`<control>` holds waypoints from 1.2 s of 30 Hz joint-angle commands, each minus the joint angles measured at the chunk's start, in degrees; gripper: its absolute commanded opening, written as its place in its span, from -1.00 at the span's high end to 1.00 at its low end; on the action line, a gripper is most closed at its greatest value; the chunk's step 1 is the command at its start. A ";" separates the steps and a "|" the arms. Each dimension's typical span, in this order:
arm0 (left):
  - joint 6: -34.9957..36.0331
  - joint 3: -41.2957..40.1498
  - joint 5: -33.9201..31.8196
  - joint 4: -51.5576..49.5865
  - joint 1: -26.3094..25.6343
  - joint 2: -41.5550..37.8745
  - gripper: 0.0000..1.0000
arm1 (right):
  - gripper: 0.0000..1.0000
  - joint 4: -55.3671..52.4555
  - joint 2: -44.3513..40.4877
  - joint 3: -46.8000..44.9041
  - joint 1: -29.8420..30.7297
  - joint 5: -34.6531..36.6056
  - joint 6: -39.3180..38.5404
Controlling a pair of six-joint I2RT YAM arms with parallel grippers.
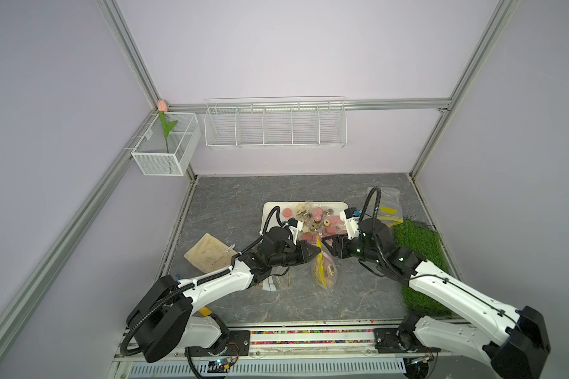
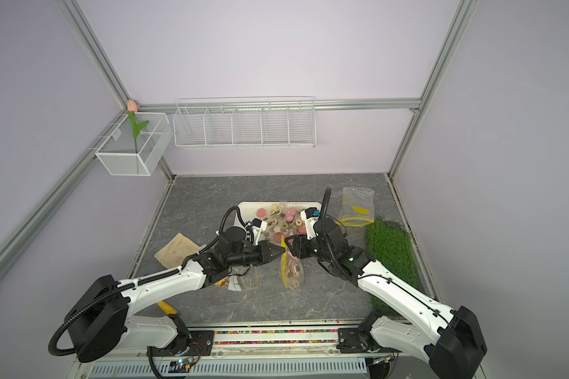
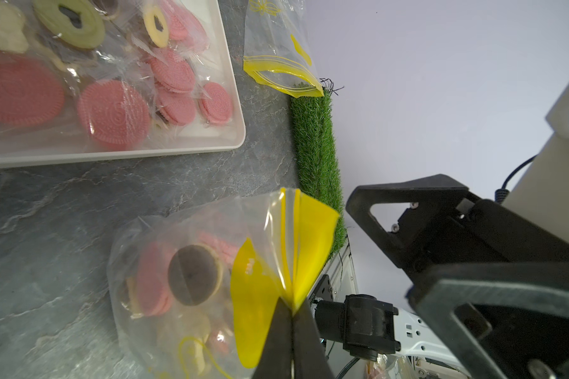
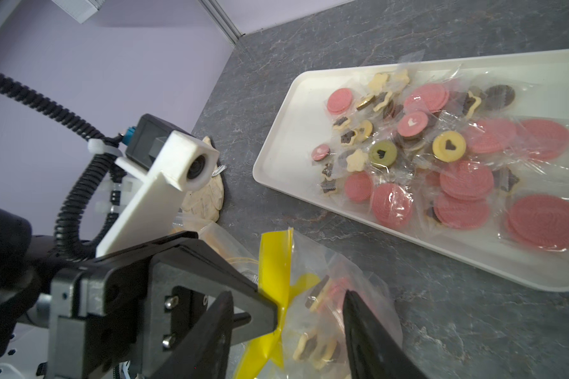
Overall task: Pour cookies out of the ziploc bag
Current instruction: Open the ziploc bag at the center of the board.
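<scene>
A clear ziploc bag (image 1: 324, 270) (image 2: 291, 272) with a yellow zip strip stands on the grey tabletop, holding several cookies (image 3: 194, 274) (image 4: 316, 351). My left gripper (image 1: 319, 251) (image 2: 284, 250) (image 3: 291, 315) is shut on the bag's yellow top edge. My right gripper (image 1: 326, 246) (image 2: 288, 244) (image 4: 288, 295) faces it from the other side, open, with the bag's upper part just in front of its spread jaws. Behind them a white tray (image 1: 270, 210) (image 4: 276, 164) carries many wrapped cookies (image 1: 316, 220) (image 4: 440, 157) (image 3: 112, 108): pink discs, beige flowers, dark rounds.
An empty ziploc bag (image 1: 386, 206) (image 3: 276, 65) lies at the back right beside a green grass mat (image 1: 421, 249). A beige flat piece (image 1: 207, 252) lies at the left. Another clear bag (image 1: 276, 279) sits under my left arm. Wire baskets (image 1: 273, 124) hang on the back wall.
</scene>
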 commanded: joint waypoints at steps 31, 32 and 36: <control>2.29 3.34 -1.93 -3.45 -1.91 -0.42 1.00 | 0.44 9.69 3.92 -5.11 -0.30 -2.23 2.62; 2.29 3.34 -2.06 -3.45 -1.92 -0.41 1.00 | 0.45 9.91 3.88 -5.13 -0.30 -2.45 2.75; 2.38 3.34 -1.95 -3.34 -1.93 -0.25 1.00 | 0.48 10.18 3.60 -5.32 -0.31 -2.89 3.13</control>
